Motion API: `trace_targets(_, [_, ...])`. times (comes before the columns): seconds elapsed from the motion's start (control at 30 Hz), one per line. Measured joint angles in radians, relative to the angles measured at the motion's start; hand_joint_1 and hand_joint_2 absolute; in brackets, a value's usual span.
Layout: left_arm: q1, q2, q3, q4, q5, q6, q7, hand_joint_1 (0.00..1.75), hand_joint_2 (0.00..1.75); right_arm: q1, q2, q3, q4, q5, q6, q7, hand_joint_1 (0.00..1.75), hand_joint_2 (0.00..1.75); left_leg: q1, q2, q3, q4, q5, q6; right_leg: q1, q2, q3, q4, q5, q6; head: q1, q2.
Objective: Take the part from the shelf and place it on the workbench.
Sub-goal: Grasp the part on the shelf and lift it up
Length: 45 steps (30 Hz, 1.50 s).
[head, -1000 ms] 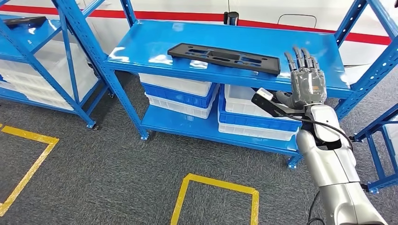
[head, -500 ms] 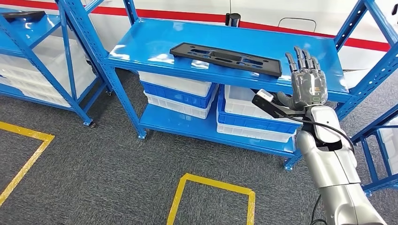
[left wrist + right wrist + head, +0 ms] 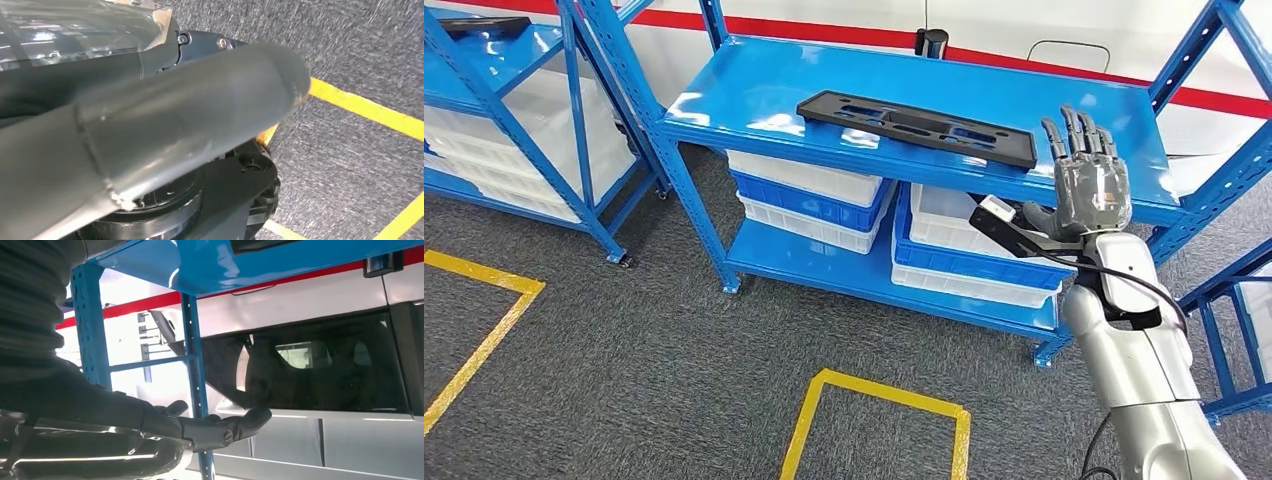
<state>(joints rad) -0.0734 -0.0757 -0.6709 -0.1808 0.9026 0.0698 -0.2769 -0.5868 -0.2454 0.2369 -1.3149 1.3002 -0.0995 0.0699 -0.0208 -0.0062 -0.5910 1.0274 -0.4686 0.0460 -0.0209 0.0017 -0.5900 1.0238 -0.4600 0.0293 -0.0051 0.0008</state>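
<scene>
Right hand (image 3: pixel 1092 190) is raised in front of the blue shelf (image 3: pixel 764 90), fingers straight and spread, holding nothing, just beside the right end of the part. From its own wrist view the fingers (image 3: pixel 220 430) reach out flat above the top tier. Left hand (image 3: pixel 150 125) hangs over grey carpet; whether it is open I cannot tell. White and blue bins (image 3: pixel 814 200) sit on the lower tier. Long black part (image 3: pixel 919 128) lies flat on the top tier, untouched.
</scene>
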Motion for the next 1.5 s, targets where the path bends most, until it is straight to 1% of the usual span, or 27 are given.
trace_targets(0.07, [-0.001, 0.001, 0.000, 0.000, 0.000, 0.000, 0.000, 0.00, 0.00, -0.003, 0.000, 0.000, 0.000, 0.001, 0.000, -0.003, 0.00, 1.75, 0.006, 0.000, -0.024, 0.056, -0.036, -0.015, -0.010, 0.000, 0.004, -0.004, 0.001, -0.008, -0.004, 0.000])
trace_targets(0.13, [0.000, 0.000, -0.001, 0.000, 0.000, 0.000, 0.000, 0.00, 0.00, -0.005, 0.001, 0.000, -0.001, 0.001, 0.000, -0.008, 0.00, 1.75, 0.018, 0.001, -0.086, 0.181, -0.097, -0.033, -0.011, -0.001, 0.005, -0.004, 0.000, -0.012, -0.010, 0.000])
trace_targets(0.17, [0.000, 0.000, -0.001, 0.000, 0.000, 0.000, 0.000, 0.00, 0.00, -0.006, 0.001, 0.001, 0.000, 0.000, 0.000, -0.010, 0.00, 1.75, 0.025, 0.002, -0.118, 0.241, -0.117, -0.040, -0.012, -0.001, 0.005, -0.004, 0.000, -0.012, -0.010, 0.000])
trace_targets(0.2, [0.000, 0.000, -0.001, 0.000, 0.000, 0.000, 0.000, 0.00, 0.00, -0.006, 0.001, 0.001, 0.000, 0.000, 0.000, -0.012, 0.00, 1.75, 0.031, 0.003, -0.138, 0.273, -0.119, -0.045, -0.013, -0.001, 0.005, -0.004, -0.001, -0.012, -0.010, 0.000])
trace_targets(0.23, [0.000, 0.000, -0.002, 0.000, 0.000, 0.000, 0.000, 0.00, 0.00, -0.007, 0.001, 0.001, 0.000, 0.000, 0.000, -0.013, 0.00, 1.75, 0.037, 0.003, -0.138, 0.264, -0.100, -0.050, -0.015, -0.001, 0.006, -0.004, -0.001, -0.011, -0.010, 0.000])
trace_targets(0.27, [0.000, 0.000, -0.002, 0.000, 0.000, 0.000, 0.000, 0.00, 0.00, -0.008, 0.001, 0.001, 0.000, 0.000, 0.000, -0.014, 0.00, 1.75, 0.042, 0.004, -0.118, 0.216, -0.065, -0.054, -0.018, -0.001, 0.008, -0.004, -0.001, -0.011, -0.010, 0.000])
trace_targets(0.3, [0.000, 0.001, -0.002, 0.000, 0.000, 0.000, 0.000, 0.00, 0.00, -0.011, 0.002, 0.001, 0.000, 0.000, 0.000, -0.015, 0.00, 1.75, 0.046, 0.004, -0.085, 0.144, -0.026, -0.058, -0.020, -0.001, 0.010, -0.004, -0.002, -0.009, -0.010, 0.000])
trace_targets(0.37, [-0.002, 0.000, -0.003, 0.000, 0.000, 0.000, 0.000, 0.00, 0.00, -0.021, 0.002, 0.002, 0.001, 0.000, 0.000, -0.015, 0.00, 1.75, 0.046, 0.002, -0.030, 0.027, 0.016, -0.060, -0.020, -0.001, 0.010, -0.004, -0.004, -0.001, -0.011, 0.000])
trace_targets(0.43, [-0.004, -0.001, -0.003, 0.000, 0.000, -0.002, 0.000, 0.00, 0.00, -0.030, 0.002, 0.002, 0.002, 0.000, 0.000, -0.015, 0.00, 1.75, 0.036, -0.003, -0.018, -0.002, 0.016, -0.049, -0.018, 0.000, 0.008, -0.010, -0.001, 0.015, -0.012, 0.000])
trace_targets(0.5, [-0.004, -0.001, -0.003, 0.000, 0.000, -0.003, 0.000, 0.00, 0.00, -0.033, 0.003, 0.004, 0.004, 0.000, 0.000, -0.015, 0.00, 1.75, 0.030, -0.004, -0.015, -0.011, 0.024, -0.026, -0.018, 0.000, 0.010, -0.018, 0.001, 0.033, -0.011, 0.000])
trace_targets(0.53, [-0.004, -0.001, -0.003, 0.000, 0.000, -0.003, 0.000, 0.00, 0.00, -0.034, 0.003, 0.004, 0.004, 0.000, 0.000, -0.015, 0.00, 1.75, 0.028, -0.004, -0.011, -0.019, 0.029, -0.013, -0.018, -0.001, 0.005, -0.007, -0.007, 0.036, -0.011, 0.000])
trace_targets(0.6, [-0.005, 0.000, -0.003, 0.000, 0.000, -0.003, -0.001, 0.00, 0.00, -0.035, 0.003, 0.005, 0.006, 0.000, 0.000, -0.015, 0.00, 1.75, 0.025, -0.003, -0.005, -0.032, 0.038, 0.006, -0.018, -0.002, -0.038, 0.082, -0.051, 0.027, -0.008, 0.000])
trace_targets(0.67, [-0.005, 0.000, -0.003, 0.000, 0.001, -0.004, -0.001, 0.00, 0.00, -0.034, 0.002, 0.006, 0.010, 0.000, 0.000, -0.015, 0.00, 1.75, 0.015, -0.004, -0.006, -0.033, 0.038, 0.016, -0.013, -0.001, -0.106, 0.222, -0.105, 0.017, -0.006, 0.000])
trace_targets(0.7, [-0.005, 0.000, -0.003, 0.000, 0.001, -0.004, -0.001, 0.00, 0.00, -0.032, 0.002, 0.007, 0.013, 0.000, 0.000, -0.015, 0.00, 1.75, 0.010, -0.004, -0.006, -0.032, 0.038, 0.019, -0.009, -0.001, -0.128, 0.264, -0.117, 0.016, -0.006, 0.000])
trace_targets(0.73, [-0.005, 0.000, -0.003, 0.000, 0.001, -0.005, -0.001, 0.00, 0.00, -0.030, 0.002, 0.009, 0.015, 0.000, -0.001, -0.015, 0.00, 1.75, 0.005, -0.005, -0.006, -0.032, 0.038, 0.021, -0.004, -0.001, -0.131, 0.268, -0.112, 0.018, -0.006, 0.000])
trace_targets(0.8, [-0.005, -0.001, -0.003, 0.000, 0.001, -0.005, -0.001, 0.00, 0.00, -0.030, 0.002, 0.010, 0.018, 0.000, -0.001, -0.015, 0.00, 1.75, -0.003, -0.007, -0.004, -0.031, 0.038, 0.022, 0.006, -0.001, -0.078, 0.162, -0.066, 0.022, -0.006, 0.000])
trace_targets(0.87, [-0.006, -0.001, -0.003, 0.000, 0.001, -0.006, -0.001, 0.00, 0.00, -0.033, 0.002, 0.010, 0.019, 0.000, -0.002, -0.015, 0.00, 1.75, -0.011, -0.010, -0.005, -0.028, 0.036, 0.021, 0.017, 0.000, -0.012, 0.029, -0.019, 0.010, -0.007, 0.000])
trace_targets(0.9, [-0.007, -0.002, -0.003, 0.000, 0.000, -0.006, -0.001, 0.00, 0.00, -0.035, 0.002, 0.010, 0.019, 0.000, -0.002, -0.015, 0.00, 1.75, -0.015, -0.010, -0.006, -0.026, 0.035, 0.020, 0.020, 0.000, 0.006, -0.007, -0.006, 0.002, -0.007, 0.000])
trace_targets(1.0, [-0.008, -0.001, -0.004, 0.000, 0.000, -0.006, 0.000, 0.00, 0.00, -0.036, 0.001, 0.010, 0.019, 0.000, -0.002, -0.015, 0.00, 1.75, -0.016, -0.011, -0.009, -0.022, 0.032, 0.016, 0.014, -0.001, 0.016, -0.026, 0.006, -0.015, -0.007, 0.000])
trace_targets(1.07, [-0.008, 0.001, -0.004, 0.000, -0.001, -0.007, 0.001, 0.00, 0.00, -0.037, 0.001, 0.010, 0.019, 0.000, -0.002, -0.014, 0.00, 1.75, -0.013, -0.009, -0.026, 0.018, 0.003, 0.002, 0.002, -0.002, 0.021, -0.031, 0.010, -0.022, -0.010, 0.000])
trace_targets(1.17, [-0.009, 0.001, -0.008, 0.000, -0.002, -0.007, 0.002, 0.00, 0.00, -0.037, 0.000, 0.011, 0.020, 0.000, -0.003, -0.014, 0.00, 1.75, 0.010, -0.005, -0.114, 0.204, -0.090, -0.029, -0.005, -0.003, 0.023, -0.032, 0.010, -0.025, -0.015, 0.000])
trace_targets(1.2, [-0.009, 0.001, -0.010, 0.000, -0.003, -0.007, 0.003, 0.00, 0.00, -0.036, 0.000, 0.011, 0.022, 0.000, -0.003, -0.014, 0.00, 1.75, 0.019, -0.003, -0.140, 0.254, -0.105, -0.037, -0.007, -0.003, 0.023, -0.032, 0.010, -0.025, -0.015, 0.000])
trace_targets(1.23, [-0.009, 0.001, -0.011, 0.000, -0.004, -0.007, 0.005, 0.00, 0.00, -0.036, -0.001, 0.011, 0.023, -0.001, -0.003, -0.014, 0.00, 1.75, 0.028, 0.000, -0.149, 0.270, -0.101, -0.044, -0.010, -0.003, 0.023, -0.032, 0.009, -0.024, -0.015, 0.000])
trace_targets(1.27, [-0.009, 0.002, -0.012, 0.000, -0.005, -0.007, 0.008, 0.00, 0.00, -0.035, -0.001, 0.011, 0.024, -0.002, -0.004, -0.013, 0.00, 1.75, 0.036, 0.002, -0.138, 0.244, -0.078, -0.052, -0.014, -0.003, 0.024, -0.032, 0.009, -0.023, -0.015, 0.000])
trace_targets(1.37, [-0.011, 0.001, -0.014, 0.000, -0.006, -0.006, 0.014, 0.00, 0.00, -0.037, -0.007, 0.011, 0.026, -0.006, -0.008, -0.013, 0.00, 1.75, 0.055, 0.004, -0.038, 0.045, 0.012, -0.072, -0.020, -0.002, 0.027, -0.029, 0.003, -0.007, -0.017, 0.000])
trace_targets(1.43, [-0.012, -0.001, -0.017, 0.001, -0.006, -0.006, 0.016, 0.00, 0.00, -0.040, -0.012, 0.011, 0.026, -0.007, -0.011, -0.014, 0.00, 1.75, 0.055, 0.000, -0.011, -0.014, 0.024, -0.067, -0.011, -0.001, 0.024, -0.026, 0.000, 0.005, -0.016, 0.000])
trace_targets(1.5, [-0.012, -0.002, -0.020, 0.001, -0.006, -0.005, 0.016, 0.00, 0.00, -0.041, -0.019, 0.011, 0.028, -0.009, -0.014, -0.014, 0.00, 1.75, 0.048, -0.004, -0.012, -0.017, 0.027, -0.056, -0.007, -0.001, 0.023, -0.028, 0.000, 0.007, -0.013, 0.000])
